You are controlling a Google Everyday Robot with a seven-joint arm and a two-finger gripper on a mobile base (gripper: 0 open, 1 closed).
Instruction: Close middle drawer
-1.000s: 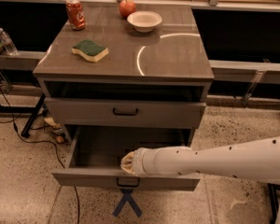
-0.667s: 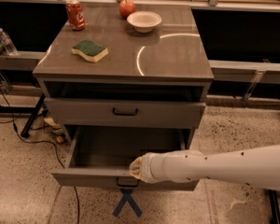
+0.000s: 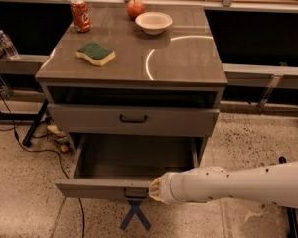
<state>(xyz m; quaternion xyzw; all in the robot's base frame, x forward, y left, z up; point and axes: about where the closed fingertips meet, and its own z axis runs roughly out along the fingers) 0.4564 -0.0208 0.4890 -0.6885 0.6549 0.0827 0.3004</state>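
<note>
Grey middle drawer (image 3: 97, 186) stands pulled well out. The gripper (image 3: 156, 189) sits at its front beside the handle (image 3: 135, 193) (open or closed, I can't tell). Pushing hasn't begun yet; next, a straight shove inward.

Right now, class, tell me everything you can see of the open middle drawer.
The middle drawer is a wide grey box, matte like painted metal, standing pulled far out below the top drawer. Nothing shows inside it. Its flat front carries a small black bar handle. The gripper sits against the front, close beside the handle.
</note>
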